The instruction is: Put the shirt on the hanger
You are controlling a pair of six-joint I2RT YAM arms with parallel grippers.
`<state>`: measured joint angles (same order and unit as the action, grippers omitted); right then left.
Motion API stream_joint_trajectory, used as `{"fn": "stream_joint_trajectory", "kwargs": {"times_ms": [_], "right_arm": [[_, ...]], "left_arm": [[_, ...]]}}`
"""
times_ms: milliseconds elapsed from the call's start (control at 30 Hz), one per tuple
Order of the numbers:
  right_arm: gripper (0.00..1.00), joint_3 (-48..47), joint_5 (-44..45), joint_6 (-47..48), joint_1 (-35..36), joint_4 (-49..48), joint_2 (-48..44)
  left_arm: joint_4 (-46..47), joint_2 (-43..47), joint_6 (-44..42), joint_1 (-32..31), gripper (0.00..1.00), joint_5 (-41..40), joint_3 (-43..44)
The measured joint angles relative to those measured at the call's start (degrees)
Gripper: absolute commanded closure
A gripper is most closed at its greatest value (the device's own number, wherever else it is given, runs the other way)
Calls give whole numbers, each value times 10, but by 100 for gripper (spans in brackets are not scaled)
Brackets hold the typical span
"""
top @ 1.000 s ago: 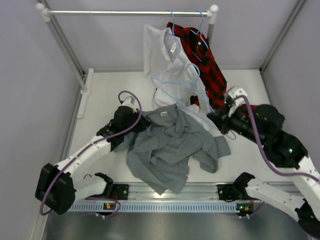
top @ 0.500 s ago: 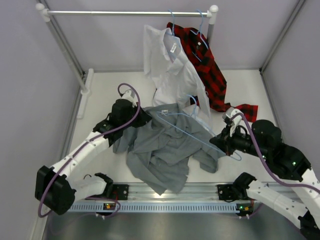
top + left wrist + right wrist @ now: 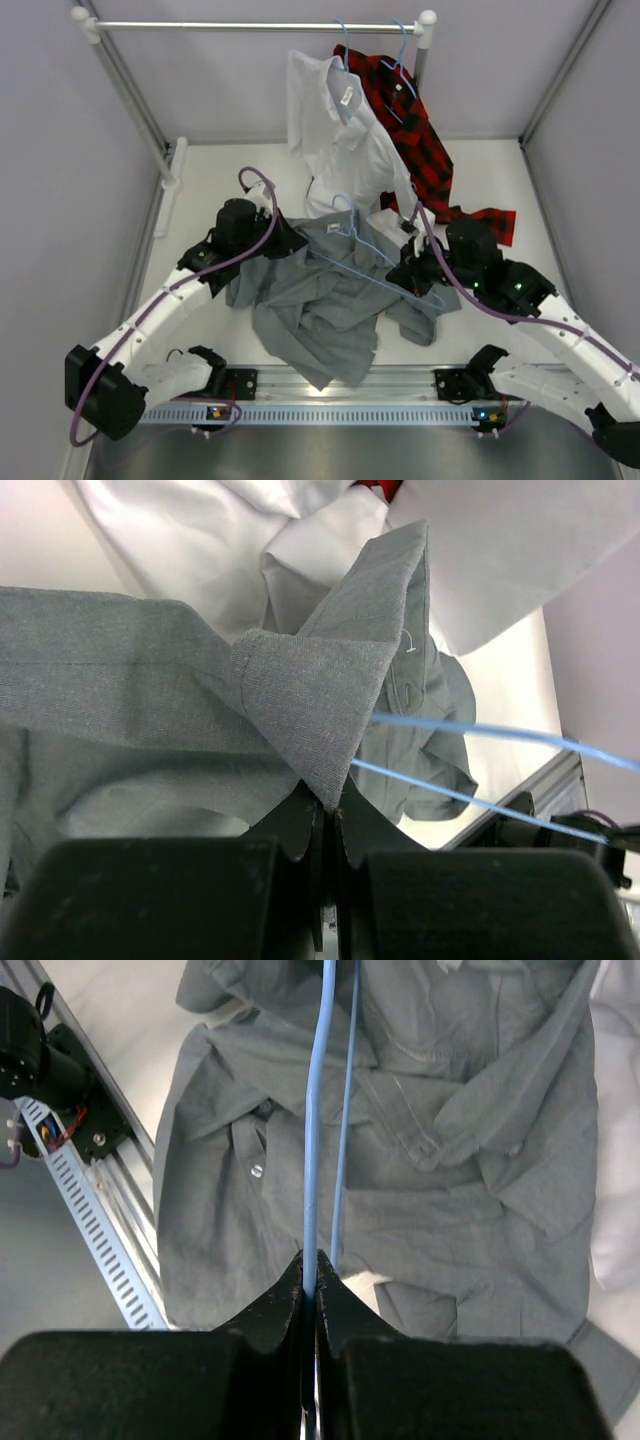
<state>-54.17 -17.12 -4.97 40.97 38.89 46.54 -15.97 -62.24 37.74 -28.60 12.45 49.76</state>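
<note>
Shirt (image 3: 330, 310) lies crumpled mid-table (image 3: 200, 200), below white shirt (image 3: 335, 130) and plaid shirt (image 3: 415, 140) hanging on rail (image 3: 250, 25). Left gripper (image 3: 290, 243) pinches its upper left edge. Right gripper (image 3: 406, 275) clamps hanger (image 3: 356, 228), which lies across shirt's top.

Left wrist: fingers (image 3: 290, 825) closed tight on a folded grey corner that rises straight above the tips. Two blue wires cross at right.

Right wrist: fingers (image 3: 270, 1310) closed on hanger wire running straight up from tips, shirt spread underneath.
</note>
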Motion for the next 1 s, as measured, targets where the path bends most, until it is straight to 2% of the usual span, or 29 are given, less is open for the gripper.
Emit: {"fn": "stream_joint_trajectory", "kwargs": {"times_ms": [167,367,633,833,1000], "right_arm": [[100,26,-31,-1,0,-86,31],[100,40,-54,5,-1,-163,67],[100,111,-115,-2,-15,-301,66],[100,122,-177,-2,-15,-396,85],[100,142,-195,-2,-15,-454,91]], "left_arm": [[-34,9,-26,0,100,27,18],[-119,11,-94,0,100,50,91],[-214,33,-161,-2,100,67,162],[-284,24,-200,-29,100,77,216],[-321,17,-222,-52,100,74,246]]}}
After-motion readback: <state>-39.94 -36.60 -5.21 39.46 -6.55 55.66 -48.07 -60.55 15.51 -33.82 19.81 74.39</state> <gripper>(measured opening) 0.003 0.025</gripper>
